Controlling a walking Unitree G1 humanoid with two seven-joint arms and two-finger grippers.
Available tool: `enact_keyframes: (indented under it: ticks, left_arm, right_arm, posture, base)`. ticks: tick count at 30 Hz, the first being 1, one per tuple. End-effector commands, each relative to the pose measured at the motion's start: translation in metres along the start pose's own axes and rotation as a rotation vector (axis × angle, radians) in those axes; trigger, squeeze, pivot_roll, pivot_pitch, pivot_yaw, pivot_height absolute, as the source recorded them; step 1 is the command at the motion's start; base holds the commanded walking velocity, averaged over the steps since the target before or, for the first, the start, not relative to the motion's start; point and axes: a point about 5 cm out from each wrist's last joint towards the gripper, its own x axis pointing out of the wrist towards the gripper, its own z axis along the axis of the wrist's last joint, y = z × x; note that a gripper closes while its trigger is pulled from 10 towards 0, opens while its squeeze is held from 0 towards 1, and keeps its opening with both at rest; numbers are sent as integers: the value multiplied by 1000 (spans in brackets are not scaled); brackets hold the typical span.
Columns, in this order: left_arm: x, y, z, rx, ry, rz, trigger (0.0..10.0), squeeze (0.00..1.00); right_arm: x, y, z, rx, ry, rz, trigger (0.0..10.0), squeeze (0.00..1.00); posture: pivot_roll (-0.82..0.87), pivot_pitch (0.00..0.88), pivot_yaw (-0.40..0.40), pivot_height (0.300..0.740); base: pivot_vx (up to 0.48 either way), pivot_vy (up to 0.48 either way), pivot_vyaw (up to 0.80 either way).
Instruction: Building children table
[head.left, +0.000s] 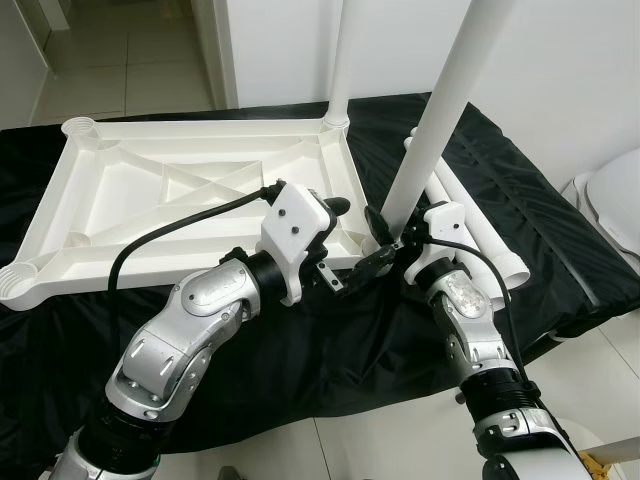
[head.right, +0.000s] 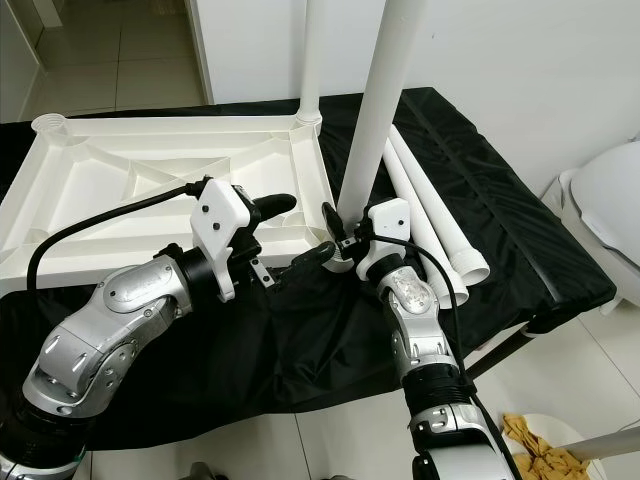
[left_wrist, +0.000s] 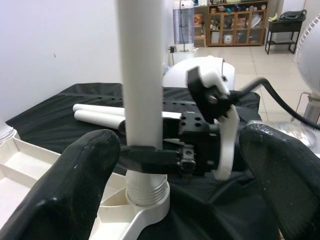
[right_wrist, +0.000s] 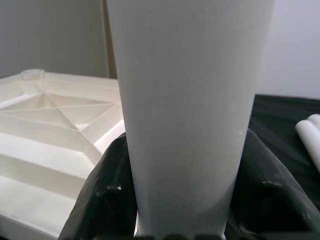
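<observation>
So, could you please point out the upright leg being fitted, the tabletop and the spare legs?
upright leg (head.left: 432, 120): left eye view, middle of its shaft.
tabletop (head.left: 120, 215): left eye view, ribbed underside, left of centre.
spare legs (head.right: 440, 215): right eye view, midway along the tubes lying on the black cloth.

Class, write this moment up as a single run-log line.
right tool: shut on table leg, standing in corner socket | left tool: open, beside leg | tabletop: upside down on black cloth | spare legs: lying on cloth
</observation>
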Motion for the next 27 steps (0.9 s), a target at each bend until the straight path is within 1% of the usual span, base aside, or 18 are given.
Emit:
enact_keyframes:
  ticks: [1,7,11,13,17,19,20,22,23,25,27]
  left_arm:
    - [-1,-4,2,-5,-10,-44,10000,0]
    - [-1,-5,3,-3,-12,-44,10000,0]
    - [-1,-5,3,-3,-12,-43,10000,0]
    - [-1,-5,3,0,-10,-36,10000,0]
    - [-2,-5,3,-1,-11,-35,10000,0]
    - [-2,-5,3,-1,-11,-35,10000,0]
    - [-2,-5,3,-1,-11,-35,10000,0]
    - [-2,-5,3,-2,-11,-36,10000,0]
    - [-2,-5,3,-2,-11,-36,10000,0]
    - [-2,-6,3,-2,-12,-40,10000,0]
    - [-2,-6,3,-1,-12,-41,10000,0]
  right_arm:
    - [-32,7,-69,125,376,-28,10000,0]
    - [-23,9,-67,142,394,-4,10000,0]
    - [-24,9,-69,159,401,-6,10000,0]
    - [-28,9,-73,194,415,-24,10000,0]
    - [-29,8,-74,199,418,-30,10000,0]
    - [-31,9,-75,216,416,-36,10000,0]
    - [-33,9,-76,242,403,-44,10000,0]
    - [-34,9,-75,244,391,-58,10000,0]
    - [-35,8,-75,268,379,-81,10000,0]
    - [-37,5,-74,268,345,-128,10000,0]
    - [-42,4,-74,297,303,-155,10000,0]
  posture:
    - [-16,103,15,740]
    - [-9,100,9,740]
    - [-8,100,6,740]
    - [-7,99,5,740]
    - [-6,99,3,740]
    - [-7,99,4,740]
    - [-9,99,4,740]
    - [-11,99,5,740]
    - [-11,99,5,740]
    - [-11,99,5,740]
    - [-12,101,5,740]
  base:
    - [0,0,0]
    - [0,0,0]
    - [0,0,0]
    - [0,0,0]
    - [0,0,0]
    - [0,0,0]
    - [0,0,0]
    - [0,0,0]
    - [0,0,0]
    - [0,0,0]
    - [0,0,0]
